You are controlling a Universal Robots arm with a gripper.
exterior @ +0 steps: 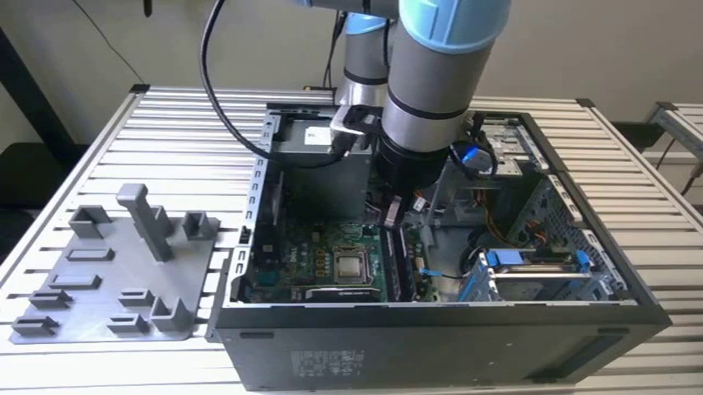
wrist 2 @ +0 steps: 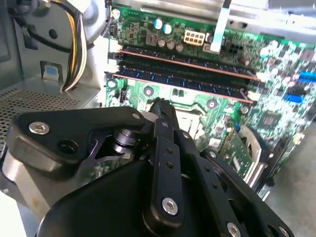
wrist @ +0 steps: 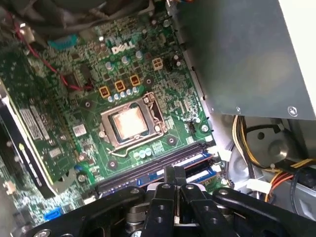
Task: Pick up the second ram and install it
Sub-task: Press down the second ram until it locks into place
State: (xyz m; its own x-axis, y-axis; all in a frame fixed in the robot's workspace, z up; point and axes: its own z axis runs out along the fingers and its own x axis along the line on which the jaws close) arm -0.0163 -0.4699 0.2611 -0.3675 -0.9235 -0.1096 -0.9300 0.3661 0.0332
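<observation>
The gripper point(exterior: 393, 216) is down inside the open computer case point(exterior: 439, 329), its fingers point(wrist: 174, 178) pressed tight together right above the second ram point(wrist: 190, 163), which sits in its slot on the green board point(wrist: 143, 79).

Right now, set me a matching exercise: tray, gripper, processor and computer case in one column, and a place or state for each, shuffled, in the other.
1. tray
2. gripper
3. processor
4. computer case

A. inside the case, over the memory slots
B. lying on its side, open on top
C. grey, on the table, at the exterior view's left of the case
D. in a metal-framed socket on the green board

Pairs: 1-C, 2-A, 3-D, 4-B
</observation>
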